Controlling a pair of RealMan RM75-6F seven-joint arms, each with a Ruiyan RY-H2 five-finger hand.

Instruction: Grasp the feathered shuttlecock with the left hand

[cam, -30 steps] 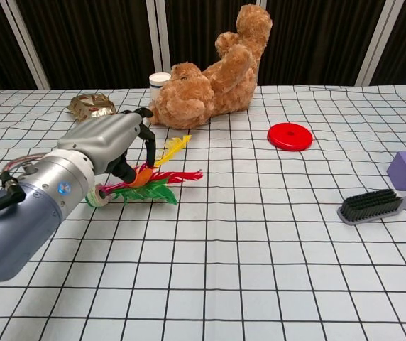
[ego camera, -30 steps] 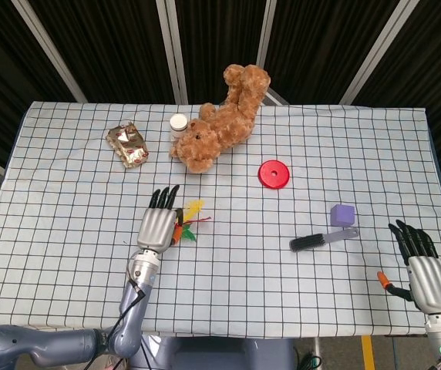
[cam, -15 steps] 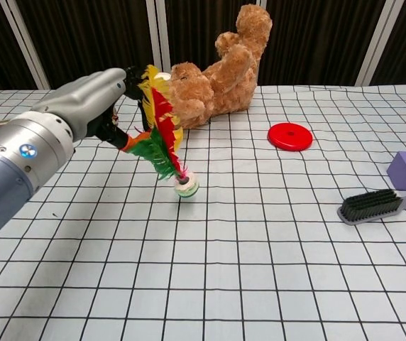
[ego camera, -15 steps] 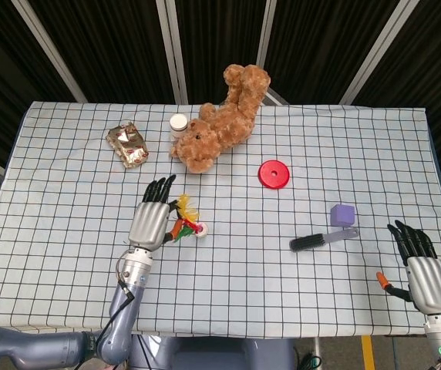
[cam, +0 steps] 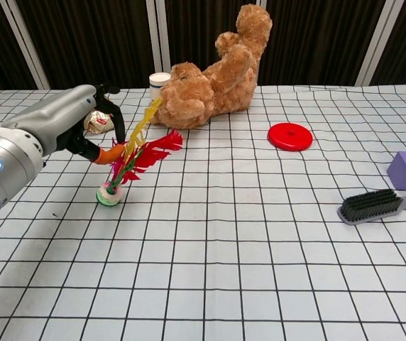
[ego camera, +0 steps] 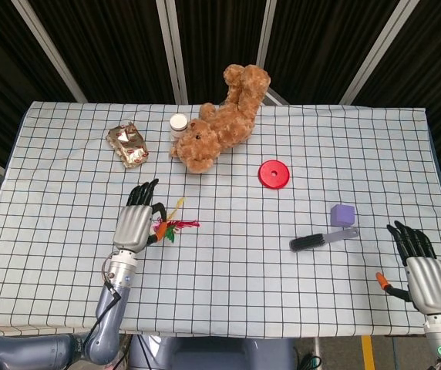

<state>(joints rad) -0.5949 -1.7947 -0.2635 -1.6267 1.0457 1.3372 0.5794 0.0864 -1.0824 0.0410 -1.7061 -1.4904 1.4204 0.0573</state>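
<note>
Left hand (cam: 75, 124) above table (cam: 260, 284), left of centre, fingers curled around feathers of shuttlecock (cam: 128, 167); feathers pinched against thumb. Shuttlecock upright, slightly tilted, base close to checked cloth; contact with cloth unclear. Red, green, yellow feathers fan up and right from hand. Right hand (ego camera: 425, 274) at table's near right corner, fingers spread, holding nothing. Teddy bear (cam: 214, 71) behind shuttlecock, well apart.
</note>
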